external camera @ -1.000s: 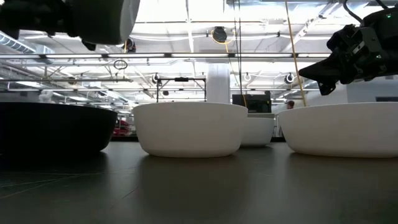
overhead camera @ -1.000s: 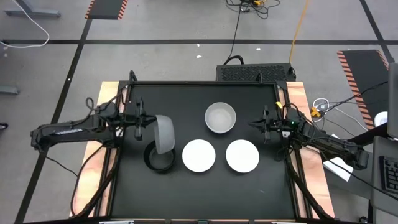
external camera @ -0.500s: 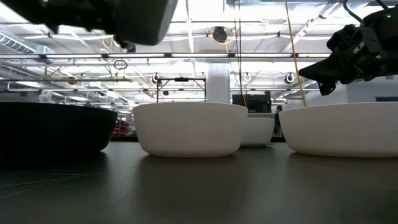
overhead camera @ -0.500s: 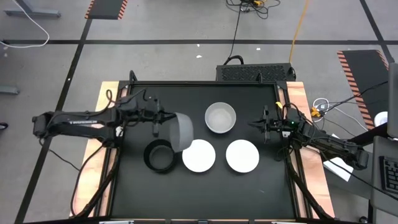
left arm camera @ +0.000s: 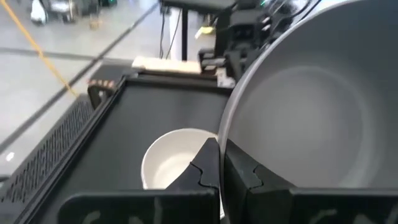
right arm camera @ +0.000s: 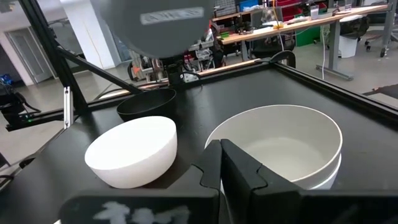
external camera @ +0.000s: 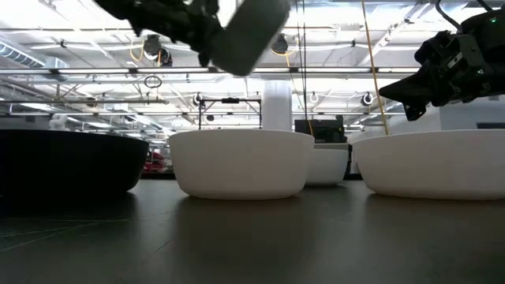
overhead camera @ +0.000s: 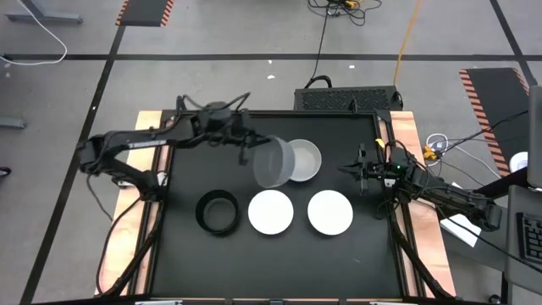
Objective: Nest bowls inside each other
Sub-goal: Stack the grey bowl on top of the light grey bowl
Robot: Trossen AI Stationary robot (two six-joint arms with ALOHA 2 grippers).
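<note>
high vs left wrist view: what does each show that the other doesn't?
High only: the black bowl and two white bowls.
Left wrist only: the left gripper's fingers pinched on the rim.
Both: the carried grey bowl held tilted by the left gripper, and the grey bowl on the table.

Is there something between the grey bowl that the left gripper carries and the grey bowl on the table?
Nothing visible. The left gripper holds the carried grey bowl tilted in the air, beside the resting grey bowl, whose inside shows empty. The right gripper waits apart.
</note>
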